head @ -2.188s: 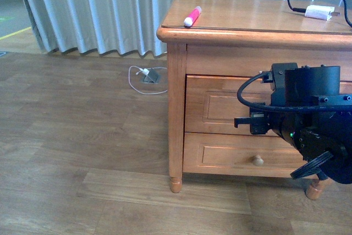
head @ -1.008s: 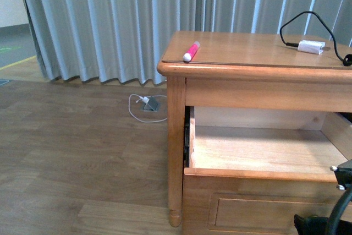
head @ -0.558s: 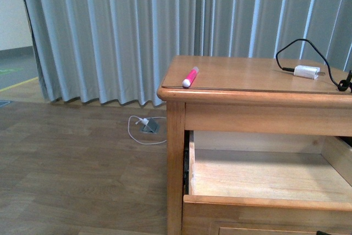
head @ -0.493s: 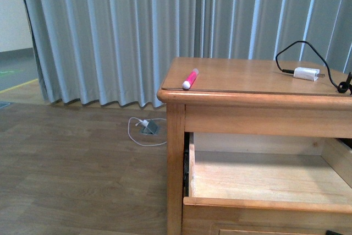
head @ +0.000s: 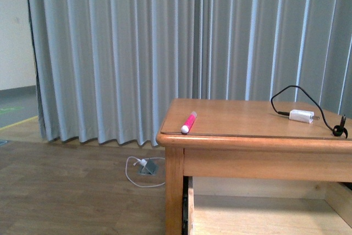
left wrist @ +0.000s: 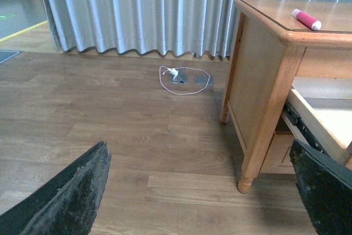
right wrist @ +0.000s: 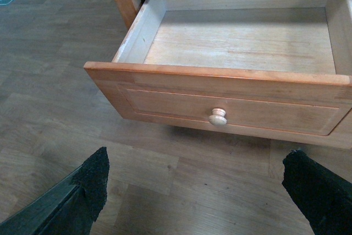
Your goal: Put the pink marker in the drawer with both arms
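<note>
The pink marker [head: 188, 122] lies on the dresser top near its front left corner, white end toward the edge; it also shows in the left wrist view [left wrist: 306, 18]. The drawer [right wrist: 220, 92] stands pulled out and empty, its pale knob [right wrist: 218, 117] facing my right gripper [right wrist: 198, 191], which is open and empty over the floor in front of it. In the front view only the drawer's inside [head: 264, 218] shows. My left gripper [left wrist: 203, 191] is open and empty, low over the floor to the dresser's left. Neither arm shows in the front view.
A white charger plug [head: 301, 115] with a black cable lies on the dresser top [head: 247, 119] at the right. A white cable and floor socket [head: 144, 168] lie by the grey curtain [head: 137, 53]. The dresser's leg [left wrist: 248, 169] stands near my left gripper.
The drawer went from shut to pulled out. The front view then rose, so the right arm and the drawer front dropped out of it. The marker has not moved.
</note>
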